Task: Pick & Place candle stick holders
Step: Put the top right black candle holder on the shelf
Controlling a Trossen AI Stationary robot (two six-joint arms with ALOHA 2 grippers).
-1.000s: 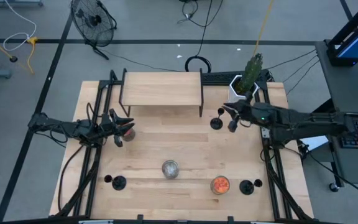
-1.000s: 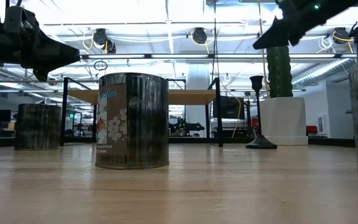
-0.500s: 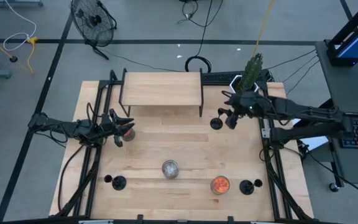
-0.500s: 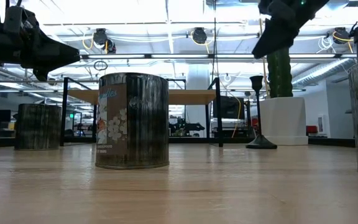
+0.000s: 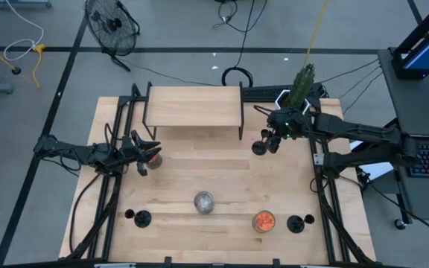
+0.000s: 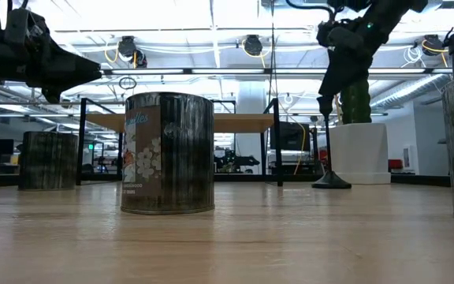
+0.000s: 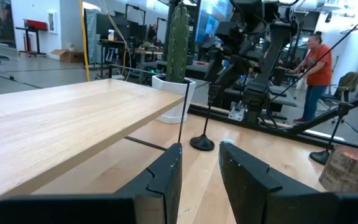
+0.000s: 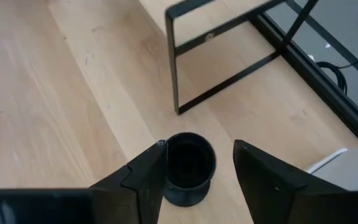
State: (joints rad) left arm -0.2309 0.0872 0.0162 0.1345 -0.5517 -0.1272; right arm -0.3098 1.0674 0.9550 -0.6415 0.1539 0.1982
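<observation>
A black candle stick holder (image 5: 259,148) stands upright on its disc base at the table's far right, just right of the wooden shelf. My right gripper (image 8: 199,149) points down over it, open, with one finger on each side of its cup top (image 8: 190,160). Two more holders (image 5: 141,218) (image 5: 295,223) stand near the front corners. My left gripper (image 5: 144,158) hovers open above the table's left, beside an orange-filled jar (image 5: 154,156), holding nothing. My right gripper comes at the holder from above, pointing down, its two fingers (image 8: 148,171) on either side of the cup top (image 8: 174,163). Whether a finger touches the cup I cannot tell. The holder stands upright with its base (image 6: 331,181) on the table.
A wooden shelf on black legs (image 5: 194,108) spans the far middle. A cactus in a white pot (image 5: 302,85) stands at the far right corner. A silver can (image 5: 203,202) and another orange-filled jar (image 5: 264,220) stand near the front. A person (image 7: 316,62) shows beyond the table.
My right gripper has tipped from slanting to pointing down, and come down over the holder's cup top. The holder has stayed in place.
</observation>
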